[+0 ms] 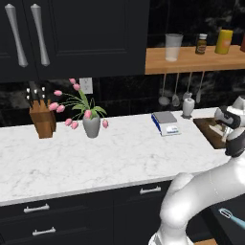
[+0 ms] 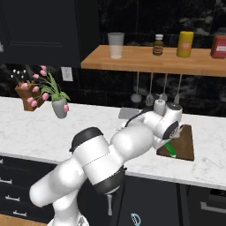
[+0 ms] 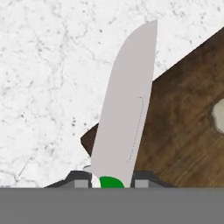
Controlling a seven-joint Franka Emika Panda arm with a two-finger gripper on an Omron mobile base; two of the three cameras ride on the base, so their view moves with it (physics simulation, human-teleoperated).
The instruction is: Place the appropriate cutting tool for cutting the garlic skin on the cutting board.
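My gripper [image 3: 110, 180] is shut on the cutting tool [image 3: 124, 109], a knife with a bright green handle and a pale grey blade. In the hand view the blade runs up from between the fingertips [image 3: 142, 179], across the near corner of the dark brown cutting board [image 3: 183, 127] and out over the white marble. I cannot tell whether the blade touches the board. The garlic [image 3: 218, 116] is a pale lump on the board at the right edge. From the right base view the green handle [image 2: 170, 149] hangs under the hand [image 2: 170, 132] above the cutting board [image 2: 187, 143].
Left of the cutting board [image 1: 210, 128] lie a blue-and-white slab [image 1: 166, 122] and a white bottle [image 1: 188, 106]. A tulip vase [image 1: 91, 125] and a knife block [image 1: 42, 117] stand far left. A wooden shelf [image 1: 191, 60] with jars hangs above, ladles beneath it.
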